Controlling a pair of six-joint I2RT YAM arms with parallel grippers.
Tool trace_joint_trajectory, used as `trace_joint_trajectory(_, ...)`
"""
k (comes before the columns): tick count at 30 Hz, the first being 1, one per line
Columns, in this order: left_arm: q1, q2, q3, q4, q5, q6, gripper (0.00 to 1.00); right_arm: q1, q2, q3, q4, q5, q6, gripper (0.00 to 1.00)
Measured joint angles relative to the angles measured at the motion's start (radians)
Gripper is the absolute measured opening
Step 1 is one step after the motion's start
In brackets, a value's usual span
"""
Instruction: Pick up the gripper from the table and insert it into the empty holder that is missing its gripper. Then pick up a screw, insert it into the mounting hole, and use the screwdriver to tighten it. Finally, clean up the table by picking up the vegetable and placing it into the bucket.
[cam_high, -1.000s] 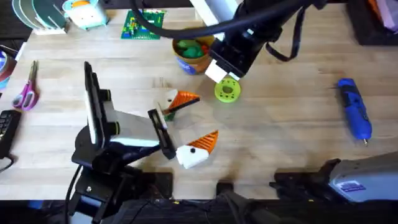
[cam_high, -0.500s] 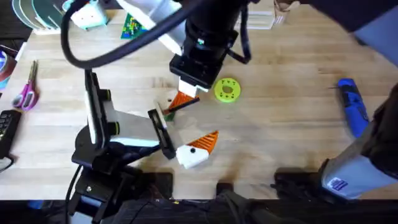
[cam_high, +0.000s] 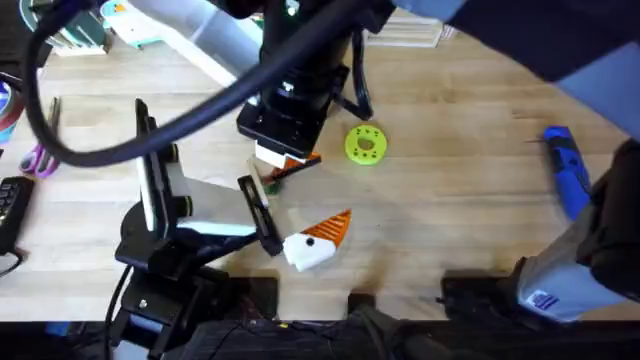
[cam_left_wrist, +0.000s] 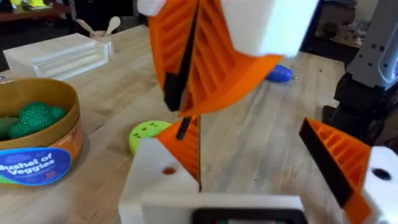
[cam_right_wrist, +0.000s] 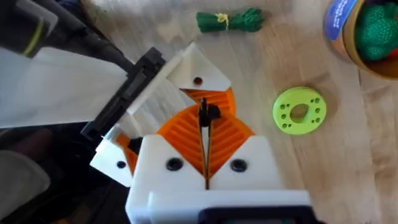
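My right gripper (cam_high: 284, 157) (cam_right_wrist: 206, 134) reaches across the table, its orange pads shut on a small black screw (cam_right_wrist: 206, 114) (cam_left_wrist: 176, 93). The screw hangs just over the white holder (cam_right_wrist: 196, 73) on my left arm's far finger, where an orange gripper tip (cam_right_wrist: 217, 99) sits. My left gripper (cam_high: 320, 190) (cam_left_wrist: 249, 134) is open, nothing between its fingers. The dark green vegetable (cam_right_wrist: 230, 20) lies on the table beyond that finger. The tan bucket (cam_left_wrist: 37, 134) (cam_right_wrist: 364, 34) holds green toy veggies. The blue screwdriver (cam_high: 570, 175) lies far right.
A lime-green disc (cam_high: 366, 145) (cam_right_wrist: 298, 111) lies right of both grippers. Scissors (cam_high: 38, 158) lie at the left edge. White boxes (cam_left_wrist: 59, 56) stand at the back. The right arm's cable and links (cam_high: 200, 60) arch over the table's back left.
The right arm has swung left and nearer, from beside the bucket to over my left gripper's far finger. The left arm has not moved.
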Motion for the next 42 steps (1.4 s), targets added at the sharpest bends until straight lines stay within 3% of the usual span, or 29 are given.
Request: trace_joint_trajectory(42, 0.0, 0.0, 0.0, -0.002, -0.002, -0.003, 0.994, 0.001, 0.066, 0.003, 0.01, -0.03, 0.0, 0.006)
